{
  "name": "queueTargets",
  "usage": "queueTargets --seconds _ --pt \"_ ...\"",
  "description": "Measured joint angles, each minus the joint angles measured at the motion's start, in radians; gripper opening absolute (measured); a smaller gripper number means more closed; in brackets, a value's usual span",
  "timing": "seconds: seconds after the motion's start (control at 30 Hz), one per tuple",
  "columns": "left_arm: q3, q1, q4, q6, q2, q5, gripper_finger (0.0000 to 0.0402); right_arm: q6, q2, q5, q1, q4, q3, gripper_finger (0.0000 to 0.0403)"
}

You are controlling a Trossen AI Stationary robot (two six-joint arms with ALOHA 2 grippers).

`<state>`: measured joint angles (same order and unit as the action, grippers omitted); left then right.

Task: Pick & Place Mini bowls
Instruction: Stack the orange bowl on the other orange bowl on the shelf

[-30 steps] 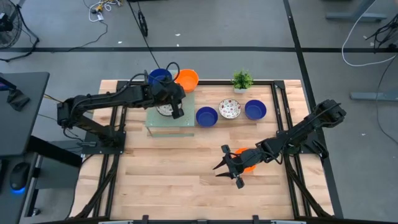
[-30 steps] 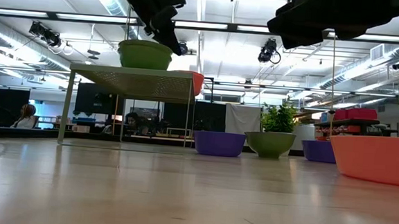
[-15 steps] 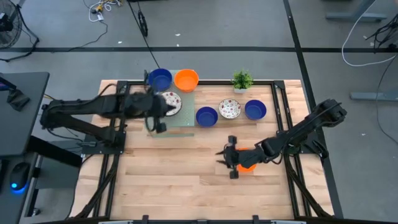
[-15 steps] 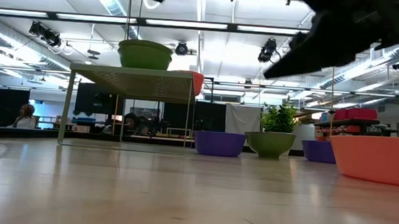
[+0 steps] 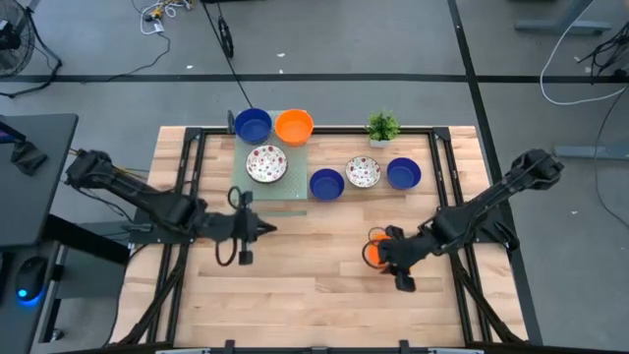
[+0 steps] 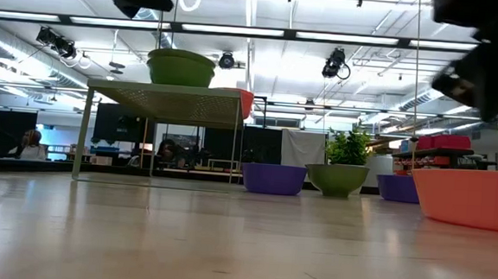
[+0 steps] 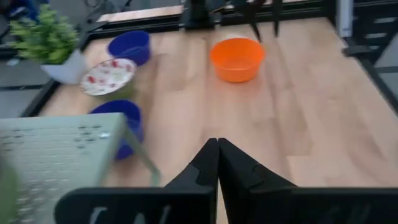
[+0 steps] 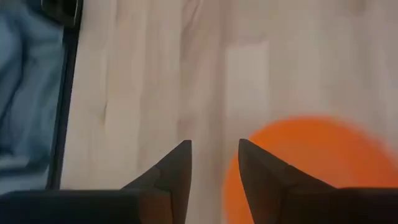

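**Workshop Around a Wooden Worktop**

A pale plank worktop (image 5: 295, 285) edged by a black frame (image 5: 472, 177) stands on a grey floor (image 5: 393, 49) crossed by dark lines and loose cables (image 5: 580, 69). A dark desk (image 5: 29, 177) sits beyond the worktop's left edge. In the low view, ceiling strip lights (image 6: 264, 32) and ducting (image 6: 21, 48) run overhead.

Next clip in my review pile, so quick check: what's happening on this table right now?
Two robot arms are sorting small bowls on a wooden table. The left gripper is shut and empty, in front of the little raised stand, where a patterned bowl sits. The right gripper is open over an orange bowl on the table, not gripping it. More bowls, blue, orange and patterned, sit along the far side near a potted plant.
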<state>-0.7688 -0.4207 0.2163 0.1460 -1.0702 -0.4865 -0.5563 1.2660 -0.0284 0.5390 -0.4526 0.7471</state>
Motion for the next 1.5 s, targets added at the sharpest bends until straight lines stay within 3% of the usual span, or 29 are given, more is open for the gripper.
queueTargets --seconds 0.3,0.57,0.73,0.97,1.1,1.27,1.4,1.5 --pt "0.028 -0.083 -0.032 0.000 0.001 -0.003 0.0006 0.075 0.055 -0.046 0.073 -0.046 0.000 0.0149" --pt "0.028 -0.090 -0.029 -0.001 0.001 -0.003 0.0017 0.105 0.155 -0.072 0.080 -0.105 -0.002 0.0141" --pt "0.028 -0.090 -0.031 -0.001 0.001 -0.003 0.0018 0.121 0.199 -0.069 0.080 -0.096 -0.002 0.0104" --pt "0.028 -0.090 -0.030 0.000 0.001 -0.003 0.0018 0.166 0.188 -0.077 0.080 -0.044 0.007 0.0013" --pt "0.028 -0.090 -0.024 0.029 0.001 0.008 0.0018 0.290 0.188 -0.178 0.062 -0.067 0.106 0.0014" --pt "0.028 -0.106 -0.009 0.053 0.001 0.042 0.0018 0.643 0.188 -0.301 -0.037 -0.121 0.338 0.0006" --pt "0.028 -0.145 0.030 0.076 0.005 0.036 0.0015 0.927 0.188 -0.332 -0.187 -0.122 0.536 0.0005" --pt "0.028 -0.179 0.065 0.110 0.005 -0.010 0.0010 1.101 0.210 -0.298 -0.335 -0.127 0.681 0.0004"
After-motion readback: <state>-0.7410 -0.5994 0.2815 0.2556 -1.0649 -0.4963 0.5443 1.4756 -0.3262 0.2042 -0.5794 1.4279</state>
